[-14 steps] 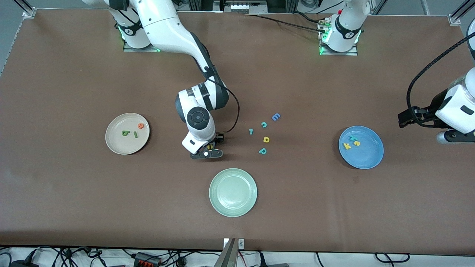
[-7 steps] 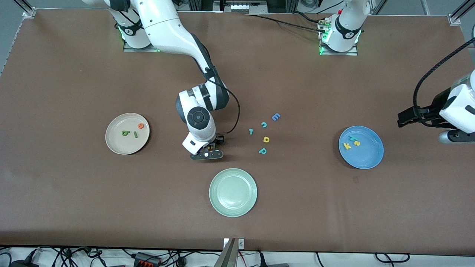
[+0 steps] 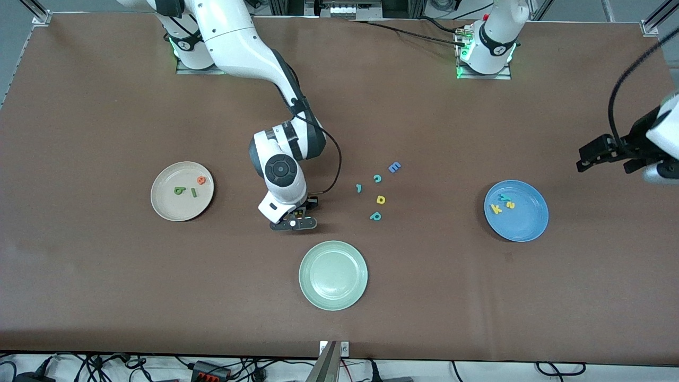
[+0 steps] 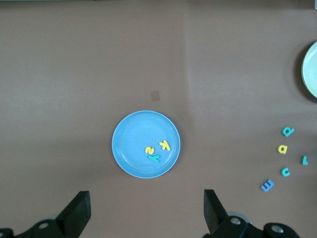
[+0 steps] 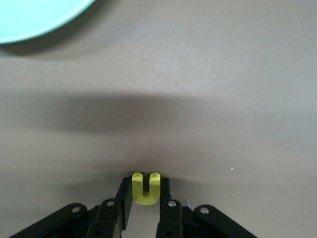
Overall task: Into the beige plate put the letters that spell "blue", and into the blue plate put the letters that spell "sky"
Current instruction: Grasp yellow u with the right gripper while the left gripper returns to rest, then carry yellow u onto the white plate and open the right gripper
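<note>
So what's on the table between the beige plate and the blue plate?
Front view: the right pincer on the yellow u, then five loose letters.

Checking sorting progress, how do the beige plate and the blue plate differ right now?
The beige plate holds three letters, green b, green l and orange e; the blue plate holds yellow k, yellow s and teal y. The beige plate sits toward the right arm's end, the blue plate toward the left arm's end. Both are round, shallow and look alike in size.
</note>
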`<action>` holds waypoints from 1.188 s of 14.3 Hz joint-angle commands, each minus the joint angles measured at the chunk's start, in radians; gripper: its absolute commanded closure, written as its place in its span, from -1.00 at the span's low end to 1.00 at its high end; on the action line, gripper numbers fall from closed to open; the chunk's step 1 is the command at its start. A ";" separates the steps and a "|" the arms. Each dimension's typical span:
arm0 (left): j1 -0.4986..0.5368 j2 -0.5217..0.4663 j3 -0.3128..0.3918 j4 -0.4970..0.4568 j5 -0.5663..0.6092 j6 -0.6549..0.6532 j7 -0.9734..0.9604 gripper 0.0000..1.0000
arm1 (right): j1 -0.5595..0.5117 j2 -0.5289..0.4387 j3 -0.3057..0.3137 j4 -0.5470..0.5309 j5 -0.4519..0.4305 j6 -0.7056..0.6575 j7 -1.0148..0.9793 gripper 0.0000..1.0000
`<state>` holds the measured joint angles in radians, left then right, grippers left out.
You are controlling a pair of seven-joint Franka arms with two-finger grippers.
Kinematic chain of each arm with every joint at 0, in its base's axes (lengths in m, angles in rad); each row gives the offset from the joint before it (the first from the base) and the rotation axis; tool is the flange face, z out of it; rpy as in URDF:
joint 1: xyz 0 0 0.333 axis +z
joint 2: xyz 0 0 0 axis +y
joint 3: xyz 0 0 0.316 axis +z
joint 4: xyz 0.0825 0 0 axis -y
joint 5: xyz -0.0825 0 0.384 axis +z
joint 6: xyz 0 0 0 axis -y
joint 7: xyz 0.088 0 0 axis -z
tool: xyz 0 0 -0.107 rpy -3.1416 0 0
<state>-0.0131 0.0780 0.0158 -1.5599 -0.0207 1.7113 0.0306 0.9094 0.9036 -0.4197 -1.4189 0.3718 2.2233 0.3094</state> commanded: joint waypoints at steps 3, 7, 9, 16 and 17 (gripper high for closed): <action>-0.027 -0.099 0.027 -0.100 -0.004 -0.002 0.037 -1.00 | -0.064 -0.052 -0.033 0.012 0.016 -0.052 -0.009 0.59; -0.024 -0.107 -0.039 -0.095 0.088 -0.041 0.029 -1.00 | -0.207 -0.164 -0.068 -0.082 0.015 -0.307 -0.231 0.59; 0.001 -0.112 -0.031 -0.097 0.064 -0.039 0.040 -1.00 | -0.277 -0.248 -0.082 -0.209 0.015 -0.309 -0.338 0.59; 0.008 -0.087 -0.040 -0.054 0.022 -0.079 0.029 -1.00 | -0.405 -0.344 -0.116 -0.458 0.015 -0.304 -0.579 0.58; 0.007 -0.087 -0.042 -0.054 0.022 -0.079 0.029 -1.00 | -0.405 -0.351 -0.114 -0.478 0.015 -0.303 -0.581 0.58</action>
<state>-0.0132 -0.0063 -0.0173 -1.6288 0.0172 1.6517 0.0480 0.4948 0.5999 -0.5380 -1.8264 0.3721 1.9042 -0.2507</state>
